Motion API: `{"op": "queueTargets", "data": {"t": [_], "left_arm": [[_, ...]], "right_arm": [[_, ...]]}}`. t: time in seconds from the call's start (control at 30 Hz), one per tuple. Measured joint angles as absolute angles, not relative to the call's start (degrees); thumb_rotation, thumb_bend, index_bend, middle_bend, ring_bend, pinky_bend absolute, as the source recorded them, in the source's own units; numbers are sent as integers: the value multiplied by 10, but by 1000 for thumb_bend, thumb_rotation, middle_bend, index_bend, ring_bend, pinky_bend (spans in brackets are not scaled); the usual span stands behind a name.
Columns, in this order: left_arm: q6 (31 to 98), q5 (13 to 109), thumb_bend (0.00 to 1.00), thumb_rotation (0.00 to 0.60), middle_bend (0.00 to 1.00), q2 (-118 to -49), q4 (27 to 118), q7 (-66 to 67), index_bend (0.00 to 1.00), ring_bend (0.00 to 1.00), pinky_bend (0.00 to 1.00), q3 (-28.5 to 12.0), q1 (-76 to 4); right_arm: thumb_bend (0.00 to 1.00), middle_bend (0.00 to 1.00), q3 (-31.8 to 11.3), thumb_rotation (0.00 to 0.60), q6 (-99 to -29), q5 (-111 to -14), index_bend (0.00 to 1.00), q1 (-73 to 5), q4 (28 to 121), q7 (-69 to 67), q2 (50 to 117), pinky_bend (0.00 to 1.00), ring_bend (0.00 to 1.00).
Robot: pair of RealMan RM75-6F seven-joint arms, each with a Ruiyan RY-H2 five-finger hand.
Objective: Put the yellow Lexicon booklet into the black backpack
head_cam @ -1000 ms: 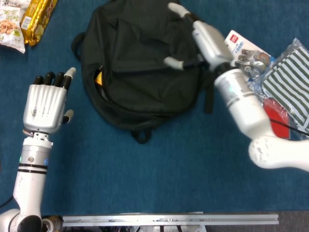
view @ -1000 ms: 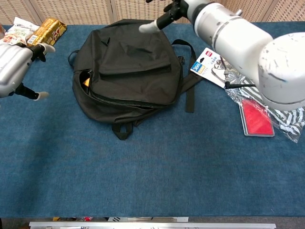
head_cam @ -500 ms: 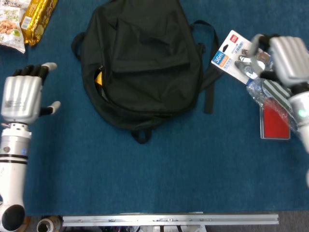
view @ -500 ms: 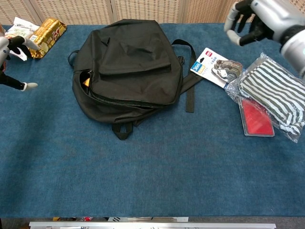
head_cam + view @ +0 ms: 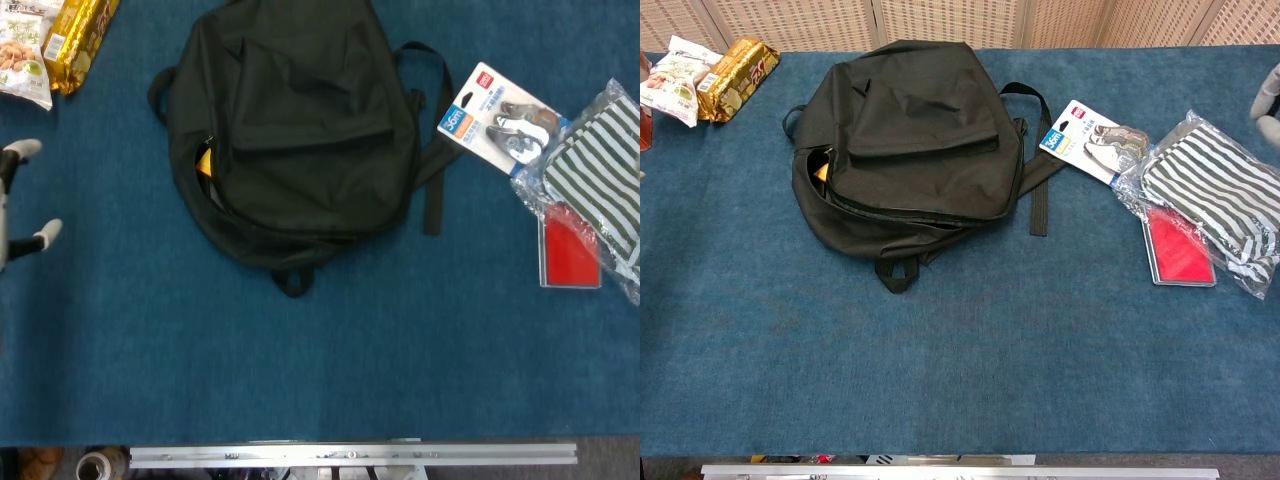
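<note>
Booklet (image 5: 205,162) sat inside the black backpack (image 5: 300,130), just a yellow sliver showing at the zipper gap. My guess was it could slide back out if the bag got nudged, since that opening gaped. My left hand (image 5: 22,200) was cut off at the frame edge, only fingertips visible, holding nothing I could see. Right hand (image 5: 1269,100) was barely a grey sliver, couldn't tell its state.

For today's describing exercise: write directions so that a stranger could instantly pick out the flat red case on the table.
Start at the black backpack in the middle of the blue table and look to its right. Past the carded hardware pack lies a striped pouch in clear wrap. The red case is partly tucked under that pouch: the only plain red, flat rectangle there.
</note>
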State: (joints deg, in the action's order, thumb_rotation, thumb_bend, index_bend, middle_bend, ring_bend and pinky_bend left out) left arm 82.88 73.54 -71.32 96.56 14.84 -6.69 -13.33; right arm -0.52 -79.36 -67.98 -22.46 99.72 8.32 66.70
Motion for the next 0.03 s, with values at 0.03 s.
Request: {"op": "queueTargets", "data": {"t": [0.03], "left_arm": [[833, 739, 111, 600, 356, -708, 968, 143, 265, 297, 348, -64, -128]], "right_arm": [[385, 563, -4, 600, -799, -685, 555, -218, 997, 81, 665, 560, 473]]}}
